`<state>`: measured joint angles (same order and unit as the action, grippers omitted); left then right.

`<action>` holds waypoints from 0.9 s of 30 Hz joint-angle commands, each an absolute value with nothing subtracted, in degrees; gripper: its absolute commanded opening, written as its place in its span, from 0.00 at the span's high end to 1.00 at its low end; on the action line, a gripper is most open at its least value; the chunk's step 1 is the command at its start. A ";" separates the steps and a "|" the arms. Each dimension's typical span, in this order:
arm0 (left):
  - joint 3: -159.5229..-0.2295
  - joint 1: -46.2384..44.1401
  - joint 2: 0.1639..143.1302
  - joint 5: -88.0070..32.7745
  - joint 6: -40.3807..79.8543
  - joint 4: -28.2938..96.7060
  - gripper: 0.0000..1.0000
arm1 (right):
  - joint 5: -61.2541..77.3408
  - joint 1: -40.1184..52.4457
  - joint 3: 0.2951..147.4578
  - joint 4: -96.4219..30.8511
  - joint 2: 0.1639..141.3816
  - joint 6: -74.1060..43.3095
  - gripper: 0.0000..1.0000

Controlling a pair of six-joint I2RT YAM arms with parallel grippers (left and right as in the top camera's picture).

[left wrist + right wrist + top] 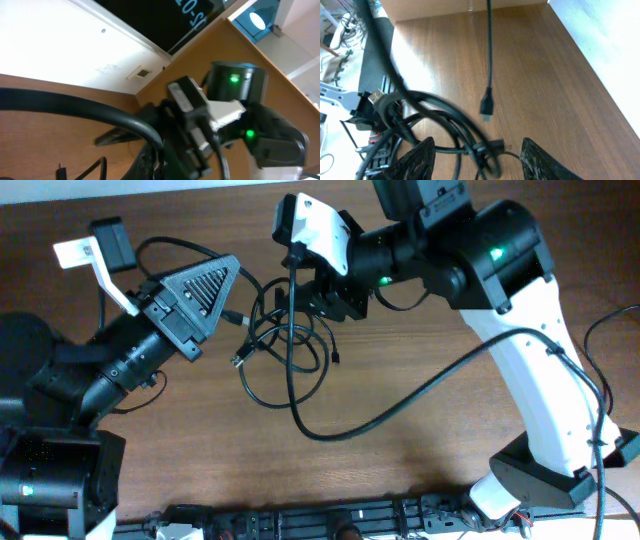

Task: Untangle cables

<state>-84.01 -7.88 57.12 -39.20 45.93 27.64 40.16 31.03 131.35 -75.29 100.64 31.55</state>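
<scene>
The cables (285, 355) hang in a loose tangle of thin black loops above the table (400, 480), about midway between its left and right edges and nearer the far edge by the white wall than the edge where the arm bases stand. A small metal-tipped plug (237, 361) pokes out of the left side of the tangle, and another plug end (235, 319) lies just above it. In the right wrist view the cables (445, 117) bunch into several overlapping strands, and one separate cord hangs down over the bare wood (530, 75) with its plug (486, 107) dangling free above the bunch. The right end effector (477, 145) is directly over the top of the tangle with its fingers (417, 160) spread apart, one on each side of the bunch; I cannot tell whether they touch the strands. Seen from above, the right end effector (295, 305) reaches in from the right side of the table. The left end effector (228, 272) is closed, just left of the tangle; whether it pinches a cord I cannot tell. A thicker black arm cable (400, 405) sweeps across the table toward the right arm.
</scene>
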 commanded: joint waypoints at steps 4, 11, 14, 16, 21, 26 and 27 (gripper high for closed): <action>-84.38 -7.60 56.88 -42.19 48.18 25.04 1.00 | 40.86 31.11 131.41 -74.30 102.72 30.61 0.96; -84.38 -7.60 56.88 -42.19 48.18 24.47 1.00 | 28.99 29.61 131.44 -72.38 102.72 23.38 0.96; -84.38 -7.60 56.86 -42.17 48.18 24.01 1.00 | 22.46 26.46 131.44 -71.72 102.72 17.56 0.96; -84.38 -7.53 56.88 -42.19 48.16 23.59 1.00 | 18.70 24.29 131.44 -71.72 102.72 13.63 0.96; -84.38 -7.33 56.82 -42.17 48.16 20.91 1.00 | 15.51 17.32 131.44 -73.28 102.72 3.90 0.96; -84.38 -7.33 56.82 -42.17 48.16 19.94 1.00 | 12.14 12.16 131.44 -75.90 102.72 -1.91 0.96; -84.38 -7.33 56.82 -42.17 48.16 19.77 1.00 | 10.96 10.79 131.44 -76.84 102.72 -2.50 0.96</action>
<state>-84.01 -7.73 57.28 -41.17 47.81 20.78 15.79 13.47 131.35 -75.92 102.61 2.50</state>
